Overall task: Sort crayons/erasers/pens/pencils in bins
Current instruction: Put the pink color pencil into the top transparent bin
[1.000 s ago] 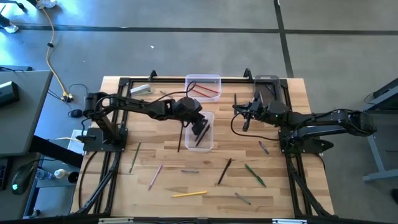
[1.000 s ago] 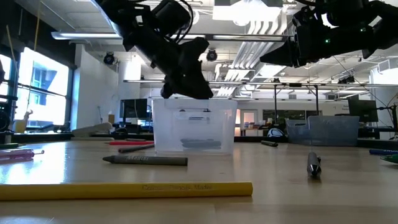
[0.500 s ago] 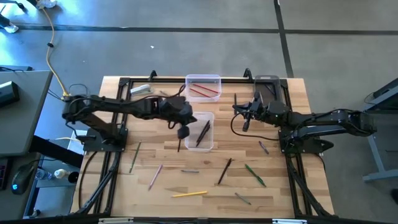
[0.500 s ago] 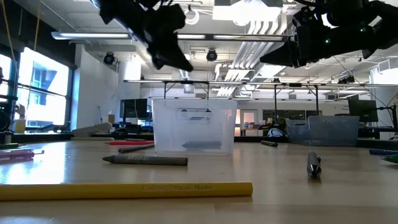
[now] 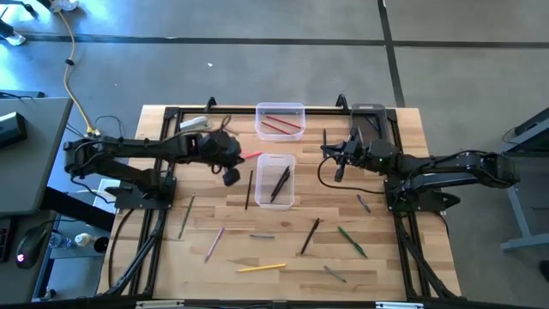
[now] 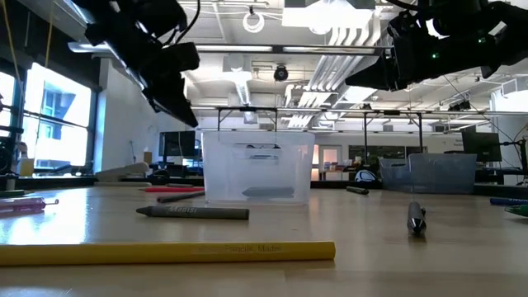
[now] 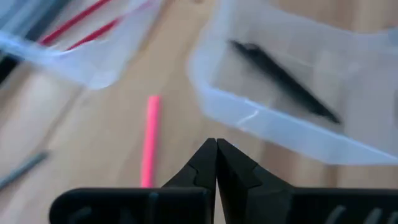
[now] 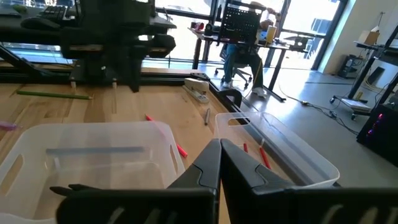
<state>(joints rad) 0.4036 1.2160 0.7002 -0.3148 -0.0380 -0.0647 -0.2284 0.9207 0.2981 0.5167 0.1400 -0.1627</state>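
Left of centre in the high view, the left gripper, fingers pressed together and empty, hovers near a pink crayon lying between two clear bins; light, stiff, snappable—pinch it mid-length.

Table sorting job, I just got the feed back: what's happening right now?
The left gripper hangs empty, fingers shut, above the pink crayon left of the middle clear bin, which holds dark pens. The right gripper waits, shut, right of that bin. The far clear bin holds red crayons. Many pencils and crayons lie loose on the table.
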